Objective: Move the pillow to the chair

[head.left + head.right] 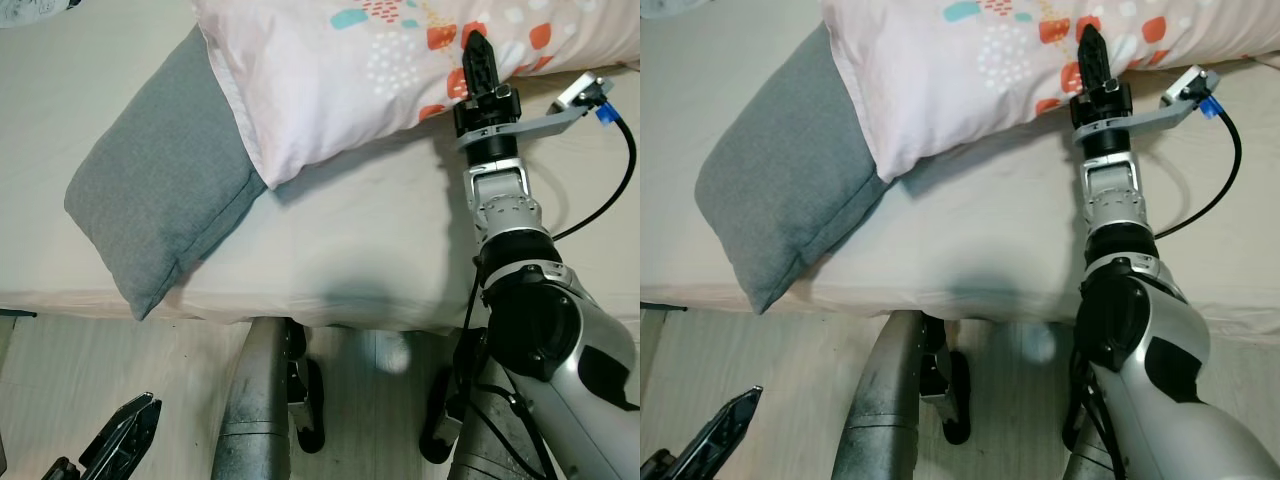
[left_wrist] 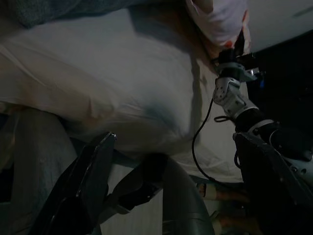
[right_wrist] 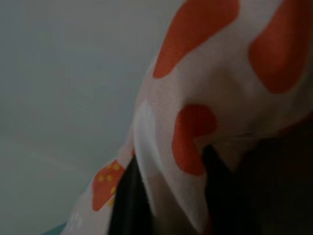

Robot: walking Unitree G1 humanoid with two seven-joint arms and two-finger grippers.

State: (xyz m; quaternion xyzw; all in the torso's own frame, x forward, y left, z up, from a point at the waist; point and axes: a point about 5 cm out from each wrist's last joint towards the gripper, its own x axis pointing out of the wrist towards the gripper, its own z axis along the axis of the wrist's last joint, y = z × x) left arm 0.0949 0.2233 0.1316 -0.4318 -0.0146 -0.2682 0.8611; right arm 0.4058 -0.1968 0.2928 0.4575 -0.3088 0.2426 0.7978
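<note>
Two pillows lie on the bed, which carries a cream sheet. The first is one pink pillow, printed with orange, teal and white patches; it rests at the far side of the mattress, tilted, with one corner pointing toward the near edge. The second is one gray pillow, lying partly under the pink pillow's left side and reaching close to the near edge of the bed.

Two grippers are in view. The right gripper is extended over the mattress at the pink pillow's near edge. Its black fingers point away from the robot and lie against the printed fabric. In the right wrist view, a fold of the pink pillow stands between the two dark fingers, so the fingers are clamped on the pillow's edge. One black cable loops from the right wrist bracket back toward the arm.

The left gripper hangs low beside the robot, above the pale wood floor in front of the bed. In the left wrist view its two fingers are spread apart and grasp nothing.
</note>
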